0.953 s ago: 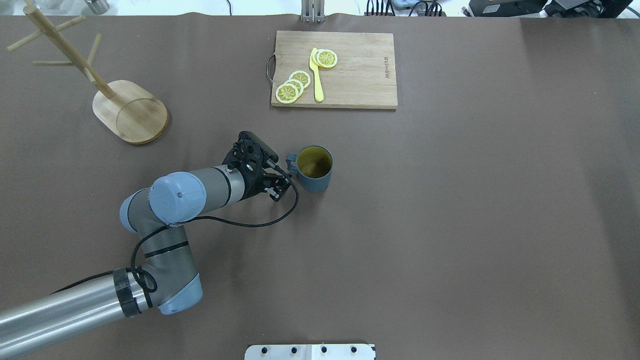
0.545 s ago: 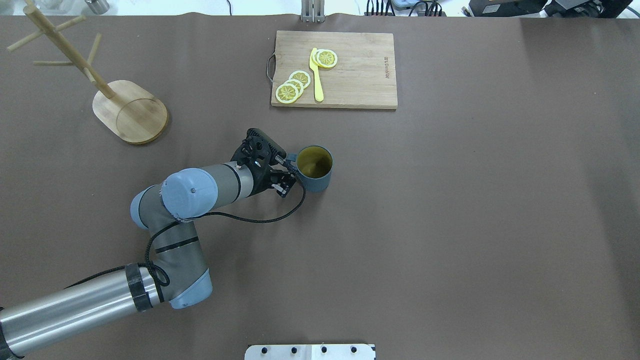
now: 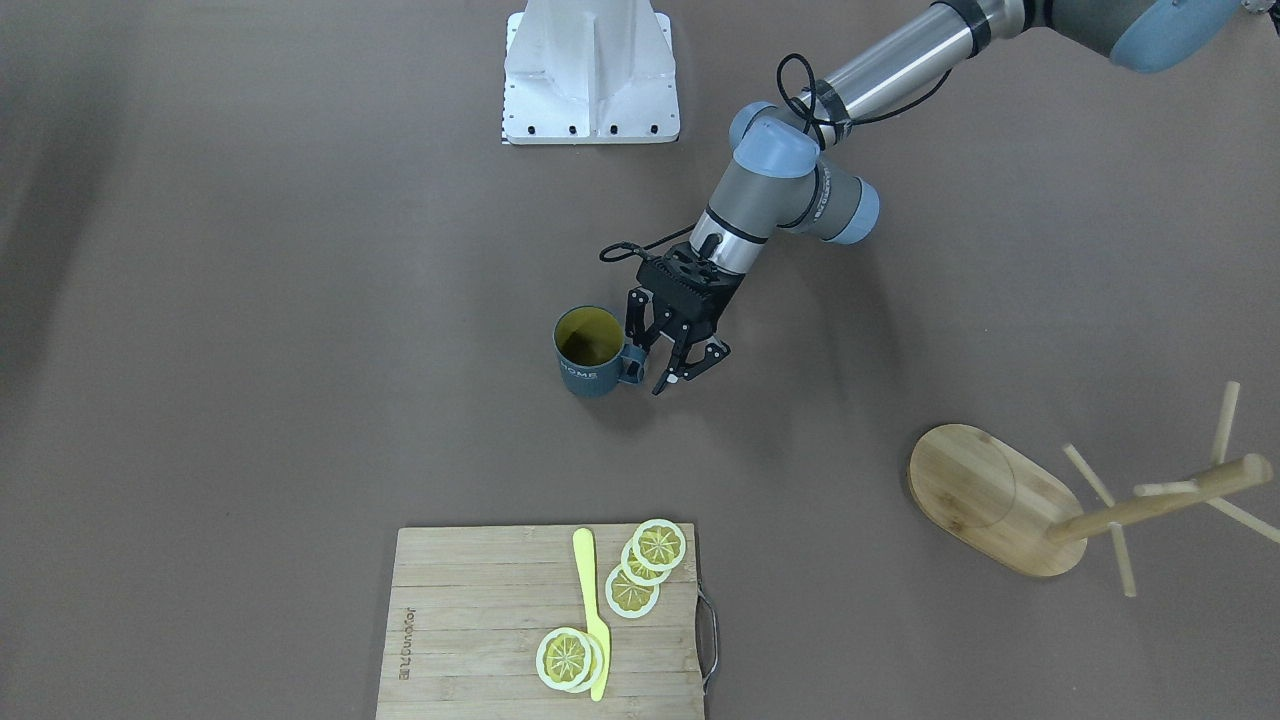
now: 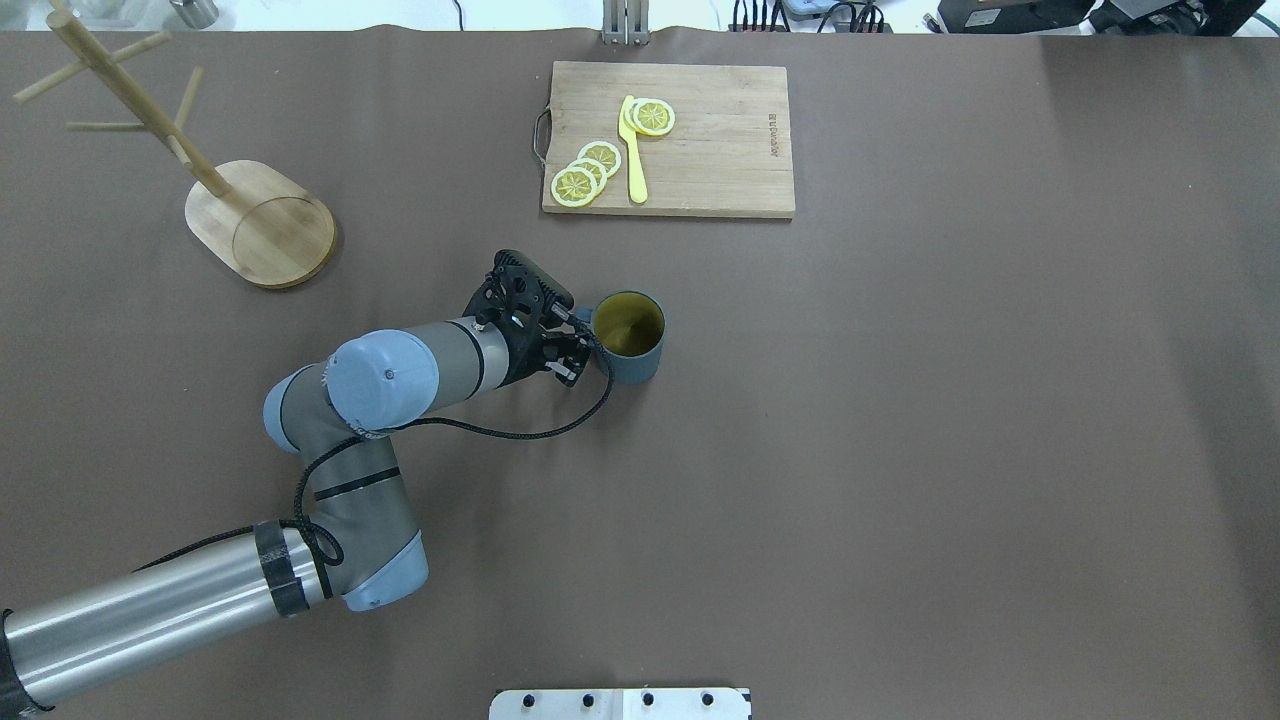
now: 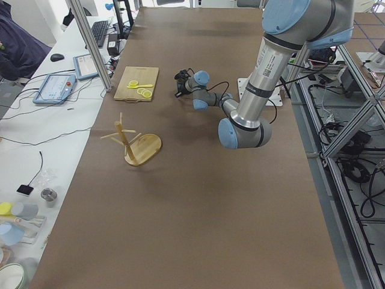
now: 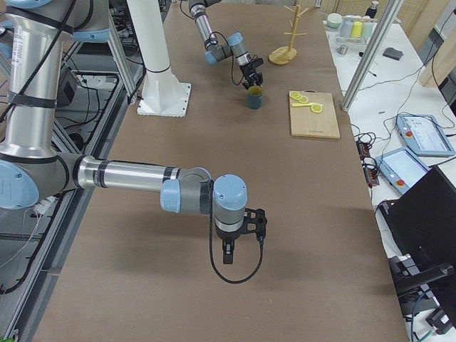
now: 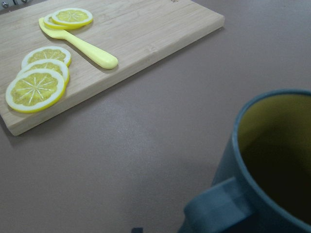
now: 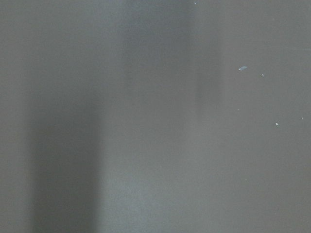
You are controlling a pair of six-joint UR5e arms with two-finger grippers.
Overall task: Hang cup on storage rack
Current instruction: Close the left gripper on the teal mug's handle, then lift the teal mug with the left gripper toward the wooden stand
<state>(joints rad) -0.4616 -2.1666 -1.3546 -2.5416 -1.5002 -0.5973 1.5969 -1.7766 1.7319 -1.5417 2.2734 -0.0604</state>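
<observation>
The dark teal cup (image 4: 630,342) with a yellow inside stands upright near the table's middle, and also shows in the front view (image 3: 590,355) and the left wrist view (image 7: 272,160). Its handle (image 3: 632,364) points toward my left gripper (image 3: 655,368), which is open with its fingers at the handle, one on each side. In the overhead view my left gripper (image 4: 578,348) covers the handle. The wooden storage rack (image 4: 262,226) stands empty at the far left. My right gripper (image 6: 226,251) hangs over bare table far from the cup; I cannot tell whether it is open or shut.
A wooden cutting board (image 4: 668,140) with lemon slices (image 4: 585,172) and a yellow knife (image 4: 632,150) lies beyond the cup. The robot's white base (image 3: 590,75) is at the near edge. A black cable (image 4: 520,432) loops from the left wrist.
My left arm has moved toward the cup, and the open gripper has come up to the handle. The cup has stayed in place.
</observation>
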